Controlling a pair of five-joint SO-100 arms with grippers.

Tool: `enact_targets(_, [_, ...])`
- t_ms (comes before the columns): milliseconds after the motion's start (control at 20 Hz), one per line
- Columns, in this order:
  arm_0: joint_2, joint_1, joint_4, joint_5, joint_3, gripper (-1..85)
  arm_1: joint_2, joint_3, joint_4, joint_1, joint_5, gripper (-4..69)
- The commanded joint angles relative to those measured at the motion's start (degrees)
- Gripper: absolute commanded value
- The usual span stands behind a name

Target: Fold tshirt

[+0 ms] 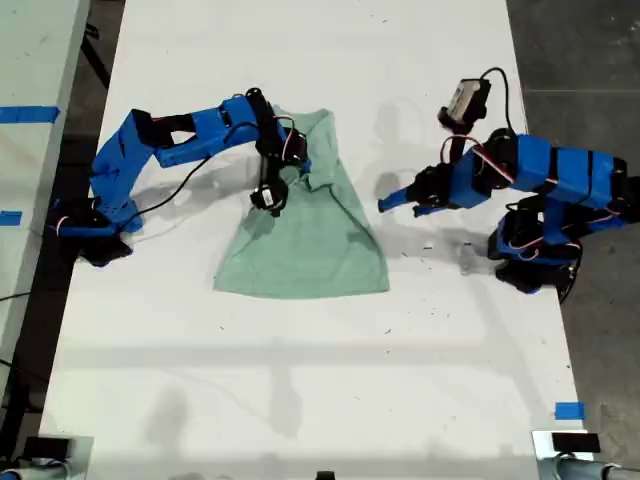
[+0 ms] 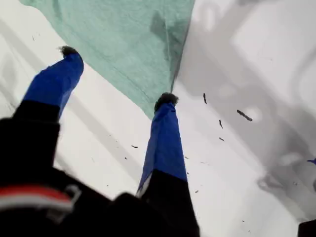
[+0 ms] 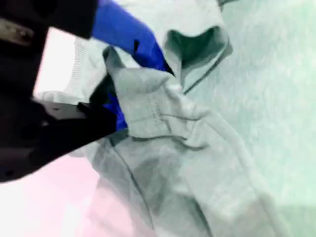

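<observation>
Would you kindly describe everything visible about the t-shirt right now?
The tshirt is pale mint-green knit cloth, lying partly folded on the white table, broad hem toward the exterior view's bottom, narrowing to a bunched top. My second pincer is shut on a lifted fold there. My first pincer hovers open at a cloth corner.

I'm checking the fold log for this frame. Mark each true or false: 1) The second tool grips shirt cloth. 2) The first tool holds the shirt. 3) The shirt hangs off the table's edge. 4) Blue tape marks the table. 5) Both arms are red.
1) True: my second tool is shut on a bunched fold of the shirt.
2) False: my first tool is open, with nothing between its fingers.
3) False: the shirt lies wholly on the table.
4) True: blue tape sits near the exterior view's lower right corner.
5) False: both are blue.
</observation>
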Motion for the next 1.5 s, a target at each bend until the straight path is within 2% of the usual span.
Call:
enact_targets(0, [2.2,-2.6,6.9,0.4,-2.9,29.0,3.3,0.4,-1.6,-1.0,0.9,28.3])
enact_targets(200, [20.5,-4.5,22.1,0.6,0.1,29.7,6.2,1.9,-0.4,-0.7,0.8,28.4])
enact_targets(350, [34.2,-3.5,28.1,-0.4,10.8,28.2,7.4,2.5,2.5,-0.5,0.6,29.1])
enact_targets(450, [44.6,0.4,26.2,-3.7,24.9,25.9,9.4,4.1,4.4,-1.0,1.1,28.5])
enact_targets(550, [55.9,5.5,21.2,-9.9,41.7,17.3,12.2,6.7,5.8,-2.7,2.8,22.6])
enact_targets(700, [64.4,13.4,18.8,-21.7,58.5,4.1,17.0,11.0,6.6,-6.7,6.9,12.0])
enact_targets(850, [68.2,19.3,17.5,-29.5,66.0,1.0,19.7,14.5,6.5,-9.8,9.1,3.5])
enact_targets(950, [70.8,21.0,17.2,-30.8,67.1,0.2,21.5,15.6,6.2,-10.9,9.7,1.8])
enact_targets(1000, [71.8,21.3,17.6,-30.8,67.1,4.8,21.6,15.4,4.8,-11.0,8.3,3.7])
enact_targets(1050, [72.6,21.4,17.7,-30.8,67.3,8.7,19.8,14.2,3.3,-11.3,7.3,14.4])
enact_targets(1150, [73.1,21.5,17.7,-30.8,67.6,11.6,10.4,10.0,0.4,-12.0,5.0,28.6])
enact_targets(1250, [73.1,21.8,16.8,-30.8,67.7,11.5,-1.2,5.6,-2.4,-12.2,2.5,32.8])
enact_targets(1450, [73.0,22.2,15.8,-30.8,67.8,10.0,-17.7,2.5,-10.2,-12.1,-0.4,34.0])
